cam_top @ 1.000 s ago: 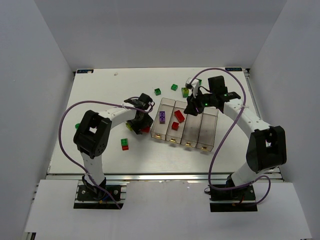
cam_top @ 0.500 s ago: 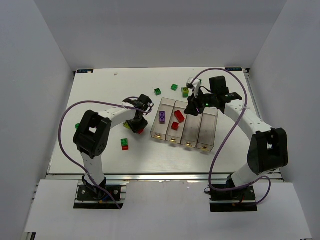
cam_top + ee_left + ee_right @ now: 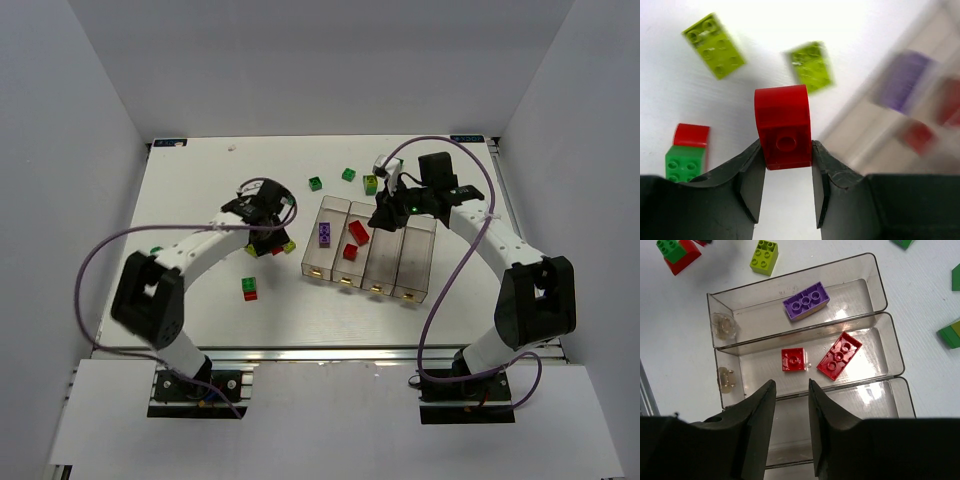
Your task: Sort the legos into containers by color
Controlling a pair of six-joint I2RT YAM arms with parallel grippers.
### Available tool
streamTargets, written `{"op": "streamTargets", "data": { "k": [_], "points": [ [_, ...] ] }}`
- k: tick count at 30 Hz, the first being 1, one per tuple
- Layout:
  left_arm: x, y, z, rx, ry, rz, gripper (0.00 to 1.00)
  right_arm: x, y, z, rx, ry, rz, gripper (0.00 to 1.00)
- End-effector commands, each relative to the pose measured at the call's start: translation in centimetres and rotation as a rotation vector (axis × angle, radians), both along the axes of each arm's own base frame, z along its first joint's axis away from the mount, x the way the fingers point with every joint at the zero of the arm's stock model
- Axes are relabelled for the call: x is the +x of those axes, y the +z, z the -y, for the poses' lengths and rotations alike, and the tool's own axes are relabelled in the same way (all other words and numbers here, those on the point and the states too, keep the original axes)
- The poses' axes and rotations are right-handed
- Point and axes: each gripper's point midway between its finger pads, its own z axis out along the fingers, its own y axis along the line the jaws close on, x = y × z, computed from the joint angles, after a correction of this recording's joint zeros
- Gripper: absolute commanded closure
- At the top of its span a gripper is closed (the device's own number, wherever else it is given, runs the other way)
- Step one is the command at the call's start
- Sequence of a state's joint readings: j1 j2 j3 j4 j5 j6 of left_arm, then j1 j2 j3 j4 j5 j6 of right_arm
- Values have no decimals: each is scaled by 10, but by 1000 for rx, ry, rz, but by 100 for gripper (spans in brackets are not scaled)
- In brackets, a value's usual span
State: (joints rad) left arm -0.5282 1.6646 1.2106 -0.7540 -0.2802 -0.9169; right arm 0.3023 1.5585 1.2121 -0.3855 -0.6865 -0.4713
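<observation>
My left gripper [image 3: 786, 150] is shut on a small red lego [image 3: 783, 127] and holds it above the table, left of the containers [image 3: 400, 262]; it also shows in the top view [image 3: 270, 238]. Two yellow-green legos [image 3: 715, 45] [image 3: 810, 66] lie below it. My right gripper [image 3: 791, 385] is open and empty over the third container [image 3: 860, 405]. The first container holds a purple lego [image 3: 806, 300]. The second holds two red legos [image 3: 793, 359] [image 3: 839, 355].
A red and green stack [image 3: 249, 289] lies left of the containers. Green legos [image 3: 315, 183] [image 3: 348, 174] and a yellow-green one [image 3: 370, 184] lie behind the containers. A green lego [image 3: 155, 251] sits near the table's left edge. The two right containers [image 3: 418, 255] hold nothing.
My left arm has swung left and back, raising its gripper with the red lego in it. The right arm has barely moved.
</observation>
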Motion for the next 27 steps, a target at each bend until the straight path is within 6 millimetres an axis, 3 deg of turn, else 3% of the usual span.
{"op": "streamTargets", "data": {
  "k": [1, 3, 4, 6, 7, 9, 11, 13, 14, 16, 17, 20, 21, 22, 24, 25, 27],
  "points": [
    [7, 75, 28, -181, -177, 250, 100, -2, 24, -4, 52, 12, 44, 62],
    [-1, 84, 32, -227, -241, 305, 100, -2, 27, -4, 55, 8, 49, 70],
    [-1, 109, 46, -312, -295, 390, 100, -2, 27, -4, 57, 4, 45, 74],
    [-7, 113, 55, -359, -362, 431, 100, -2, 29, -3, 60, -6, 47, 87],
    [-7, 130, 67, -418, -410, 494, 100, -2, 29, -3, 62, -10, 47, 92],
    [-15, 134, 86, -481, -500, 503, 100, 0, 36, -1, 78, -32, 44, 100],
    [-16, 140, 108, -543, -585, 516, 100, 3, 46, 3, 103, -61, 34, 100],
    [-18, 137, 124, -560, -636, 499, 100, 6, 54, 7, 119, -82, 37, 100],
    [-20, 124, 136, -553, -676, 459, 100, 7, 57, 9, 127, -95, 33, 100],
    [-19, 127, 154, -564, -726, 458, 100, 11, 65, 17, 136, -119, 48, 100],
    [-17, 113, 162, -549, -746, 423, 99, 13, 67, 20, 139, -128, 52, 100],
    [-16, 105, 182, -519, -794, 387, 95, 16, 67, 29, 136, -153, 52, 100],
    [-17, 88, 188, -502, -806, 337, 93, 17, 66, 32, 137, -163, 51, 100],
    [-14, 92, 195, -501, -818, 343, 92, 16, 63, 34, 134, -166, 44, 100],
    [-16, 76, 203, -476, -835, 303, 86, 15, 62, 38, 133, -177, 44, 100],
    [-13, 79, 207, -469, -837, 307, 82, 13, 58, 39, 131, -179, 35, 100],
    [-15, 69, 209, -440, -838, 267, 71, 12, 57, 40, 128, -183, 34, 99]
  ]
}}
